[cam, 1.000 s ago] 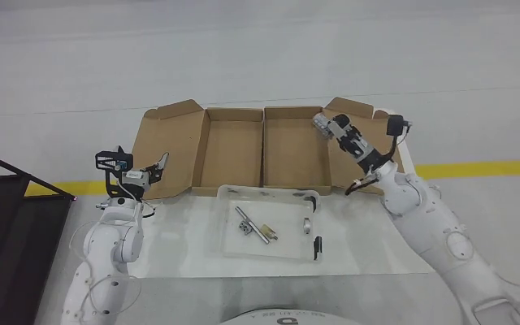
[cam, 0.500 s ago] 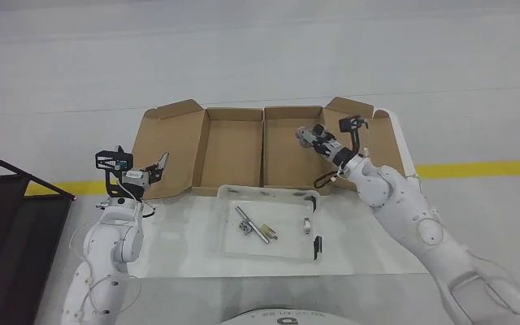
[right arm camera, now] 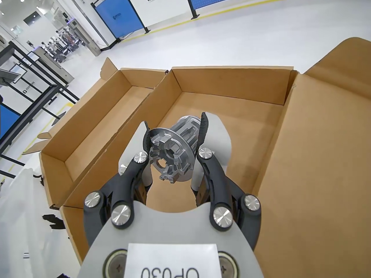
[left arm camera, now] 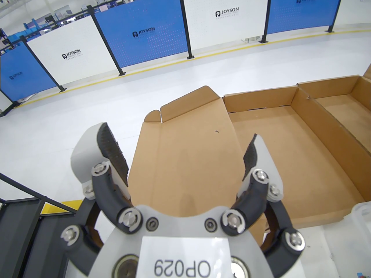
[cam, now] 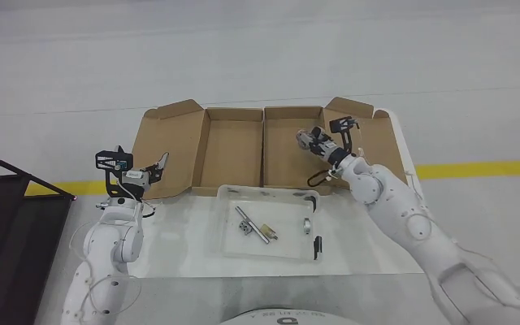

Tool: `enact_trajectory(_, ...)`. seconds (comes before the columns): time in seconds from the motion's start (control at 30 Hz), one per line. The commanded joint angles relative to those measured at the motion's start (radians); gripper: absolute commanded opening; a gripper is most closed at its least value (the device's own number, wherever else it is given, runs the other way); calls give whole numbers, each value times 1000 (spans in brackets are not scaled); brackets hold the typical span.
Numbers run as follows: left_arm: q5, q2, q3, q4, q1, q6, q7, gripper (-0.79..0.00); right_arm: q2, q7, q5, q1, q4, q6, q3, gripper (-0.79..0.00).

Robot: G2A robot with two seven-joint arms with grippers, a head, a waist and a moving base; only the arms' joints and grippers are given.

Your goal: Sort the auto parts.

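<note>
White tabletop (cam: 187,240) on a pale grey floor (cam: 260,49) crossed by a yellow painted stripe (cam: 471,169). Black metal rack (cam: 24,227) just beside the table's left end. Blue and white partition panels (left arm camera: 203,27) on black posts (left arm camera: 184,21) line the far floor.

1. The right gripper (cam: 302,138) now hangs over the right compartment (cam: 284,166) of the cardboard box (cam: 231,158). A second ago it is farther out, at that compartment's far right corner beside the flap (cam: 380,142).
2. The metal hub part (right arm camera: 173,149) comes inward with the gripper.
3. The right arm (cam: 382,191) swings leftward across the flap, mostly in the first half-second and only slightly after.
</note>
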Motion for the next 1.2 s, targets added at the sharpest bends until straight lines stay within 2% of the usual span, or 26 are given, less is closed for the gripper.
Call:
enact_trajectory(0.0, 0, 0, 0, 0, 0, 0, 0, 0, -5, 2, -5, 2, 6, 5, -2, -588)
enact_trajectory(0.03, 0, 0, 0, 0, 0, 0, 0, 0, -7, 3, -7, 4, 10, 6, -2, -453)
enact_trajectory(0.07, 0, 0, 0, 0, 0, 0, 0, 0, -9, 3, -8, 5, 12, 7, -2, -249)
enact_trajectory(0.1, 0, 0, 0, 0, 0, 0, 0, 0, -11, 2, -10, 6, 15, 6, -2, 0)
enact_trajectory(0.3, 0, 0, 0, 0, 0, 0, 0, 0, -20, -10, -16, 8, 18, -8, 12, 0)
enact_trajectory(0.43, 0, 0, 0, 0, 0, 0, 0, 0, -20, -11, 6, -2, 2, -71, 30, 0)
enact_trajectory(0.6, 0, 0, 0, 0, 0, 0, 0, 0, -3, -6, 159, -60, -75, -365, 103, 0)
enact_trajectory(0.77, 0, 0, 0, 0, 0, 0, 0, 0, 29, 38, 242, -145, -167, -644, 183, 0)
enact_trajectory(1.0, 0, 0, 0, 0, 0, 0, 0, 0, 79, 150, 283, -280, -407, -662, 236, 0)
enact_trajectory(1.17, 0, 0, 0, 0, 0, 0, 0, 0, 97, 174, 264, -319, -469, -662, 246, 0)
